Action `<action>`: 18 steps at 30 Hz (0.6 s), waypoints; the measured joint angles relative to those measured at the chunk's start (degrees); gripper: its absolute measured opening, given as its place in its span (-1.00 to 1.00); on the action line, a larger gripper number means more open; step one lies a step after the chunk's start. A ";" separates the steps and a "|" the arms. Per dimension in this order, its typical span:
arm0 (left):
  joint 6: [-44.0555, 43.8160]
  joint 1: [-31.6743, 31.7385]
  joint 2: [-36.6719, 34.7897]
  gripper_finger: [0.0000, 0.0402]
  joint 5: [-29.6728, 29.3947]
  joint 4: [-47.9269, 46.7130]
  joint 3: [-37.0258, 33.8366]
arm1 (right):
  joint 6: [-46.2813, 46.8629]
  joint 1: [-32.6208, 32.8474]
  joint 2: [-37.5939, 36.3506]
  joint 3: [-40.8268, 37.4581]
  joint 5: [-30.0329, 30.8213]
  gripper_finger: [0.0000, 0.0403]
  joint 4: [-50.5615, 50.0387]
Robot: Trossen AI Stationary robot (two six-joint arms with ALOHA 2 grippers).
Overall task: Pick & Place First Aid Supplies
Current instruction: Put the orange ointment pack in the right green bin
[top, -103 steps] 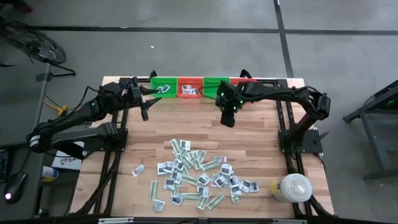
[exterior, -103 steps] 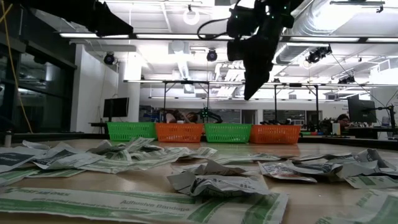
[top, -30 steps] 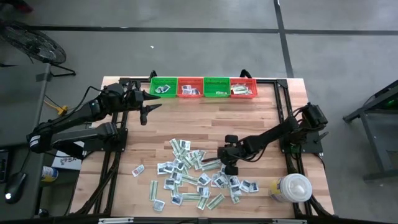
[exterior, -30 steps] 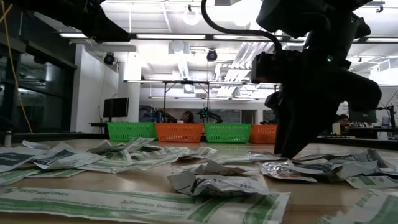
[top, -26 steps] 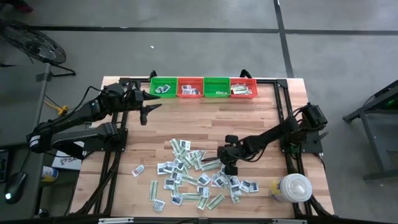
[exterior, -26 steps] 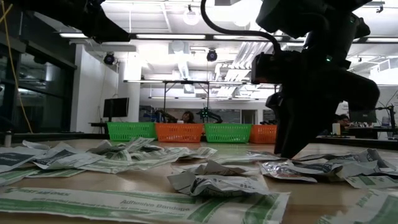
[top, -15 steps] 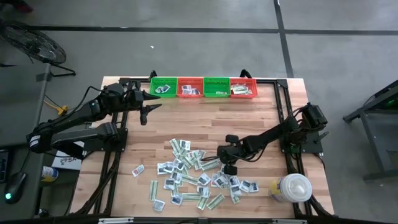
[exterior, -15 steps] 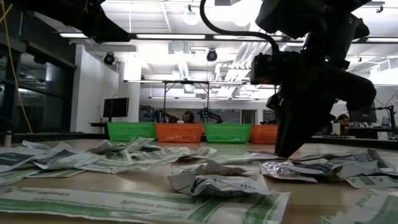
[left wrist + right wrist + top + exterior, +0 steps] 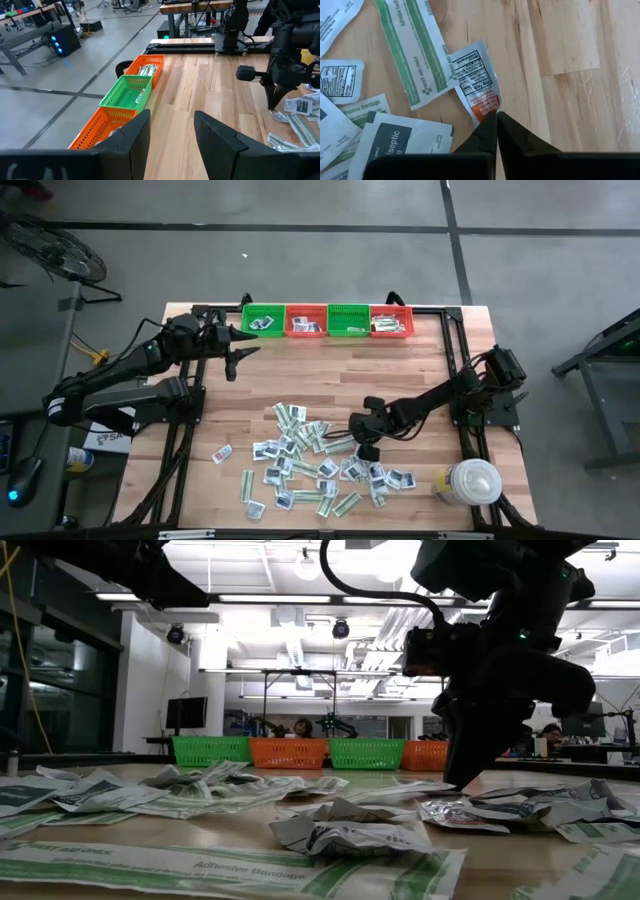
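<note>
The first aid supplies (image 9: 315, 465) lie as a loose pile of flat packets on the near half of the wooden table. My right gripper (image 9: 496, 114) points steeply down at the pile's far right edge (image 9: 366, 450). It is shut on a small white packet with an orange end (image 9: 476, 75). My left gripper (image 9: 172, 120) hangs open and holds nothing, above the table's far left (image 9: 240, 352) beside the baskets. My right gripper pinches the packet's orange end (image 9: 487, 106) between its two fingertips, at the very edge of that end. The fingers come from above, slanting steeply down. The packet lies flat on the table, its white printed part stretching away from the fingers.
A row of green and red baskets (image 9: 327, 320) stands along the far edge, some with packets inside. A big white round lidded container (image 9: 468, 482) stands at the near right corner. Bare wood (image 9: 330, 375) lies between the pile and the baskets.
My right gripper has moved from near the baskets down to the pile's far right edge, rolled slightly, and shut its fingers onto the packet's orange end. The packets have not moved.
</note>
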 joint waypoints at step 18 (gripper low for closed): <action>-1.09 0.02 0.01 -0.26 -2.58 0.04 0.00 | -1.92 -2.45 -9.78 0.36 4.41 -1.00 -9.63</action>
